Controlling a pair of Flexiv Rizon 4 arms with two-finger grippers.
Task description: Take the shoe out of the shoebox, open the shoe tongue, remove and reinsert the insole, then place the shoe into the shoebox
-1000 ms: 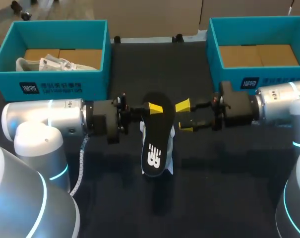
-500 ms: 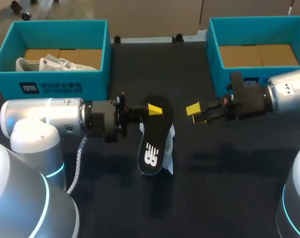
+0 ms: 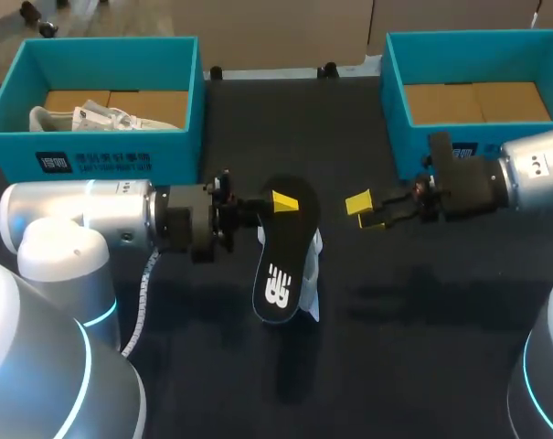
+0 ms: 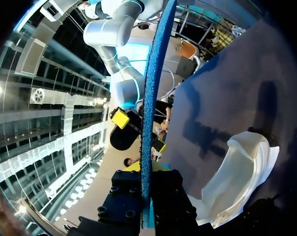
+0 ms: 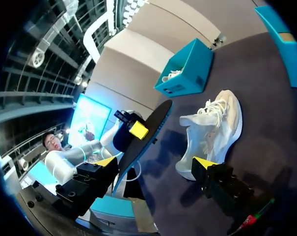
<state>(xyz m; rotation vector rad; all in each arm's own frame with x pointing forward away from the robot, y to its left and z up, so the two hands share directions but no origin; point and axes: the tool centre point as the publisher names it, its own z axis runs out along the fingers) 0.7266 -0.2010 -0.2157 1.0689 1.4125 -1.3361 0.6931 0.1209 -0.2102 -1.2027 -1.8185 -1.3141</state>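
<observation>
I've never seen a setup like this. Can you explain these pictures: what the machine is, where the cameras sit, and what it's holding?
It is a robot with two arms at a black table. One picture looks down from above and behind; the two round ones come from a camera on each wrist. Each arm ends in jaws with yellow tips. The left arm holds a black insole, jaws shut on it; its wrist camera sees the insole edge-on. A white shoe lies on the table below it. The right arm has its jaws open and empty, clear of the shoe. At the back stand two teal shoeboxes: the left box holds another shoe, the right box none.
</observation>
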